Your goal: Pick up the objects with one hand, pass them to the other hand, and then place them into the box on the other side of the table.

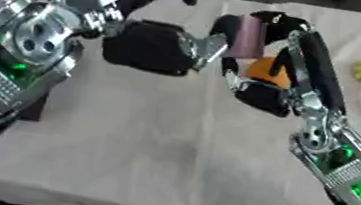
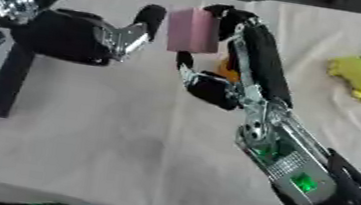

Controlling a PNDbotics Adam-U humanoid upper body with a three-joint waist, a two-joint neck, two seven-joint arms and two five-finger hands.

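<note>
A pink block [image 2: 192,30] is held upright above the table, pinched between the fingers and thumb of my right hand [image 2: 214,88]. My left hand [image 2: 69,36] is just left of the block, fingers open and raised beside its left face; a fingertip [image 2: 150,17] is close to the block, and I cannot tell whether it touches. An orange round object [image 1: 270,70] shows behind the right hand, partly hidden by it. A yellow soft toy [image 2: 360,77] lies on the cloth to the right.
A dark-framed box [image 2: 5,85] sits at the table's left edge, partly under my left arm. The table is covered with a pale cloth [image 2: 125,142]; its front edge runs along the bottom of the views.
</note>
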